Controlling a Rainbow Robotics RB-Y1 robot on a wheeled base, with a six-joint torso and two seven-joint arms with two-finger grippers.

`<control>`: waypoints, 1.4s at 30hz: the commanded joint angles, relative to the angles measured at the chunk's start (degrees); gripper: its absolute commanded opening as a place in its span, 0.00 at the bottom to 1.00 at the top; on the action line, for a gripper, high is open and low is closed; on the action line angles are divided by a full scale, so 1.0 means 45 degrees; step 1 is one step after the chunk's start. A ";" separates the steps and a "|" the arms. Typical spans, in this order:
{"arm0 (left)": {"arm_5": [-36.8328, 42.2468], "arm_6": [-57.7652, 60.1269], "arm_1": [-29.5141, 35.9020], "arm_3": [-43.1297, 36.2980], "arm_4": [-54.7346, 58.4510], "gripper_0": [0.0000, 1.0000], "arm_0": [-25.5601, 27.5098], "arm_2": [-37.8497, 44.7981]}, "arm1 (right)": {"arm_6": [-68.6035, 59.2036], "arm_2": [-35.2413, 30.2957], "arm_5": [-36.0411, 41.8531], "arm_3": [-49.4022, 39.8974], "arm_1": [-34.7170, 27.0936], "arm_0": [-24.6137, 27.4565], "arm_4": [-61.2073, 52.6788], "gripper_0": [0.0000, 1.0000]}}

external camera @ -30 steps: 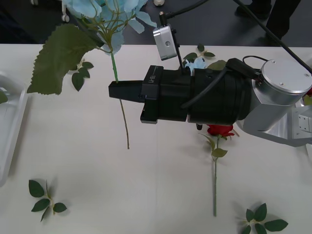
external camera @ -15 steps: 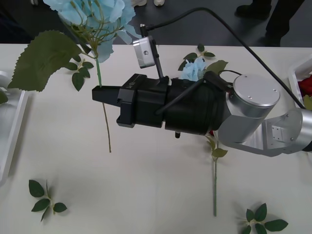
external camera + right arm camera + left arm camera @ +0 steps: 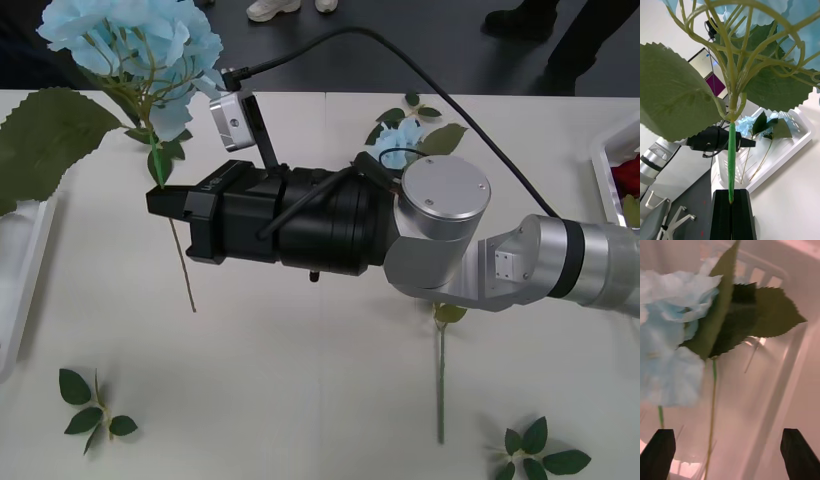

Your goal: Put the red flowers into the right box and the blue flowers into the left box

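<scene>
Reaching across the white worktop (image 3: 320, 400) toward its left edge, the right arm's black two-finger gripper (image 3: 155, 200) has its fingers clamped together on the thin green stem of a pale sky-blue artificial hydrangea (image 3: 135, 45), holding it clear of the surface with the fluffy head up near the far left corner and one large dark-green serrated leaf (image 3: 45, 140) spreading out over the left edge. In the right wrist view the same stem (image 3: 730, 157) rises straight out from between the closed black fingers (image 3: 720, 213) and branches into the bloom overhead. Below and beyond it lies the white shallow left box (image 3: 790, 148), already holding blue flowers (image 3: 747, 125), and the left arm's black gripper (image 3: 750, 143) hangs over that box. From the left wrist view its black fingers (image 3: 662, 453) stand wide apart above the box, with a blue hydrangea head (image 3: 673, 352) and dark leaves lying inside. Another blue flower (image 3: 400, 140) rests near the far edge of the worktop behind the right arm. At the right edge the rim of the white right box (image 3: 603, 165) shows, with a red bloom (image 3: 628, 175) inside. Loose green leaf sprigs (image 3: 90, 410) lie near the front edge.
</scene>
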 commanded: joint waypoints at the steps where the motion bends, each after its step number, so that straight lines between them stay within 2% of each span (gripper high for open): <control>1: 0.0315 0.0286 0.0431 -0.1236 0.1005 1.00 0.0045 -0.0233 | 0.0005 -0.0079 0.0049 0.0092 0.0284 -0.0428 0.0089 0.00; 8: 0.2346 0.0306 0.0431 -0.3228 0.3290 1.00 0.0045 -0.0252 | 0.0005 -0.0001 0.0049 0.0346 0.0401 -0.0487 0.0069 0.00; 15: 0.3362 -0.0397 0.0392 -0.3794 0.6884 1.00 0.0045 -0.0526 | 0.0005 -0.0001 0.0068 0.0346 0.0362 -0.0487 0.0069 0.00; 27: 0.4944 -0.5515 0.0216 -0.3853 1.0771 1.00 -0.0091 -0.1483 | 0.0005 -0.0001 0.0068 0.0346 0.0362 -0.0487 0.0069 0.00; 35: 0.6663 -0.8600 -0.0799 -0.3833 1.2119 1.00 -0.0540 -0.1463 | 0.0005 -0.0001 0.0068 0.0346 0.0362 -0.0487 0.0069 0.00; 42: 0.6858 -0.9597 -0.1737 -0.3833 1.2880 1.00 -0.0599 -0.1971 | 0.0005 -0.0001 0.0068 0.0346 0.0362 -0.0487 0.0069 0.00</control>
